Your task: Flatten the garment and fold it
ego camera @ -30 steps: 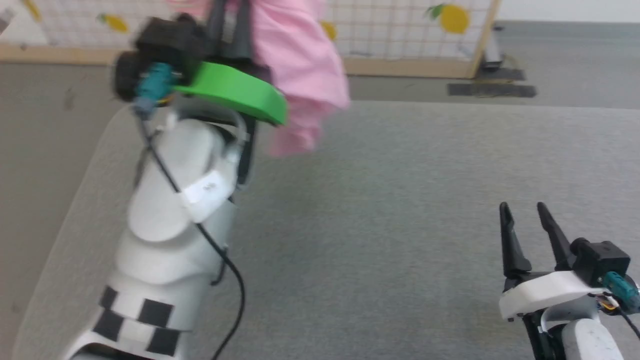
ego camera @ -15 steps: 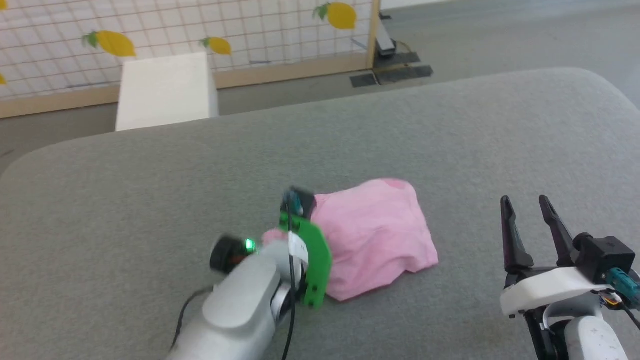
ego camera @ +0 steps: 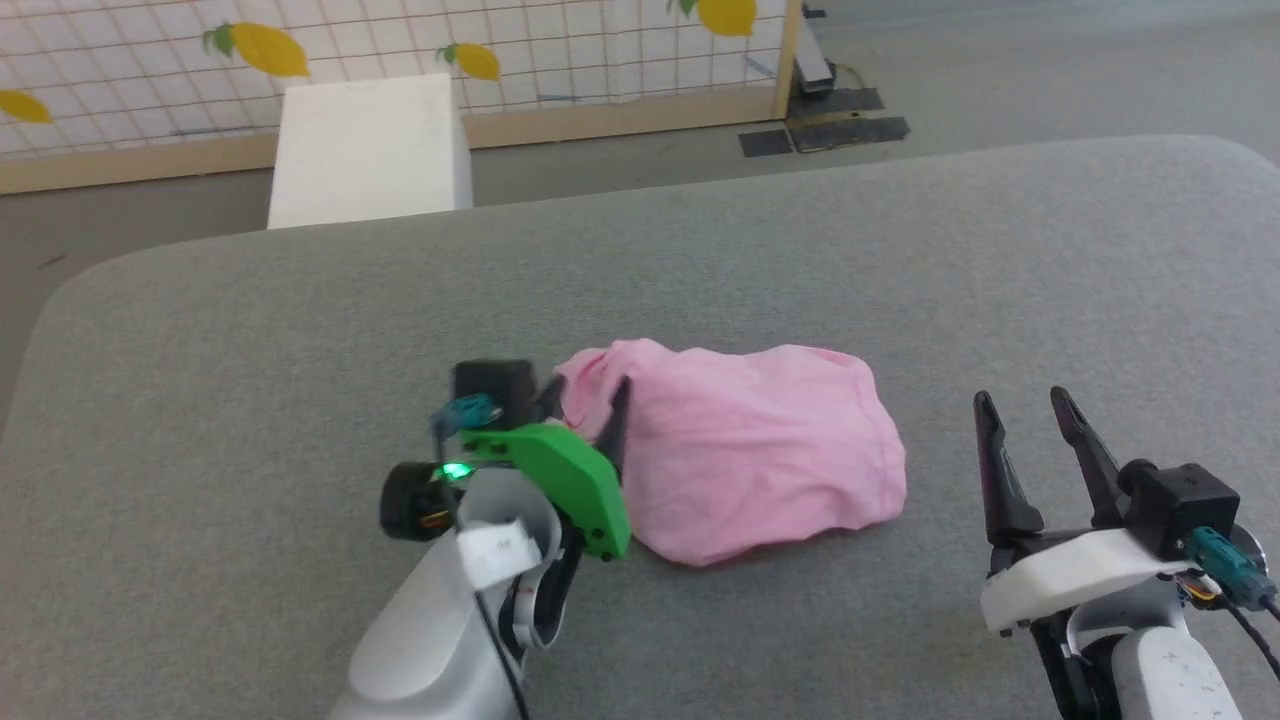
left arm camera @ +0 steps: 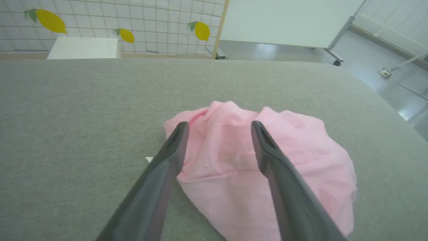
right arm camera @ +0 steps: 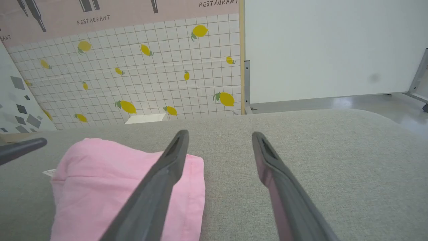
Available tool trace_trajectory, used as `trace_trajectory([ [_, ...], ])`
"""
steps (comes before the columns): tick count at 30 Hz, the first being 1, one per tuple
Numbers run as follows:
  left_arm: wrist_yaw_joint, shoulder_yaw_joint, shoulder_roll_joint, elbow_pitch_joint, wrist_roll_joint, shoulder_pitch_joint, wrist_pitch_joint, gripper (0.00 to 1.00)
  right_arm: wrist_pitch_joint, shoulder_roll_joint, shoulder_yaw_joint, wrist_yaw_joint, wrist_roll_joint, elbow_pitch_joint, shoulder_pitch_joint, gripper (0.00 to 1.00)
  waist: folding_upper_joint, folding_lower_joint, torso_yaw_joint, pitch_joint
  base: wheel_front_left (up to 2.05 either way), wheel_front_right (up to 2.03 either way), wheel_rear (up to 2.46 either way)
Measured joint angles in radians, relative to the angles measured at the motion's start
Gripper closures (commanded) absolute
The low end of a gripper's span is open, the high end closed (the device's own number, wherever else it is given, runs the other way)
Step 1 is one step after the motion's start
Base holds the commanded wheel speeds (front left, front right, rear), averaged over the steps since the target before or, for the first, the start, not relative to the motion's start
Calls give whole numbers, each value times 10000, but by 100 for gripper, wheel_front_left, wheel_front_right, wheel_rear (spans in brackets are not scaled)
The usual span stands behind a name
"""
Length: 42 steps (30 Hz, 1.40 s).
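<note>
The garment (ego camera: 750, 445), hanging from the raised left gripper (left arm camera: 219, 125) a second ago, now lies bunched on the grey table (ego camera: 250, 320). That gripper's jaws are spread wide over its left end, gripping nothing. The right gripper (ego camera: 1020, 396) waits wide and empty, near right, apart from it. A white box (ego camera: 370, 150) stands beyond the far edge.

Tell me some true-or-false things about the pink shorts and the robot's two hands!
1. The garment lies in a crumpled heap on the grey surface. True.
2. The left gripper is shut tight on the cloth. False: its jaws stand open at the garment's edge.
3. The right gripper is open and apart from the garment. True.
4. The garment is folded into a neat flat square. False: it is bunched up, not yet flattened.
5. A white box stands beyond the grey surface's far edge. True.
</note>
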Motion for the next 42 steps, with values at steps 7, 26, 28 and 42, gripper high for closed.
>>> trace_trajectory([
  [7, 456, 894, 416, -1682, 506, 1489, -3051, 0, 1442, 2, -288, 0, -148, 458, -336, 0, 0, 0, 692, -26, 0, 0, 0],
  [26, -10, 3348, -148, -3810, 2562, 2864, -3160, 0, 6307, 4, -794, -2, 1494, 1457, -1619, 100, 0, 1, 1988, 997, 0, 0, 0],
  [28, -48, 3459, -171, -3808, 2602, 2865, -3160, 0, 6341, 8, -755, -2, 1685, 1313, -1613, 100, 0, 1, 1984, 982, 0, 0, 0],
  [42, -171, 3657, -215, -3829, 2661, 3052, -3162, 0, 6264, -4, -1720, -2, 3685, 830, -992, 0, 0, 0, 1575, 585, 0, 0, 0],
])
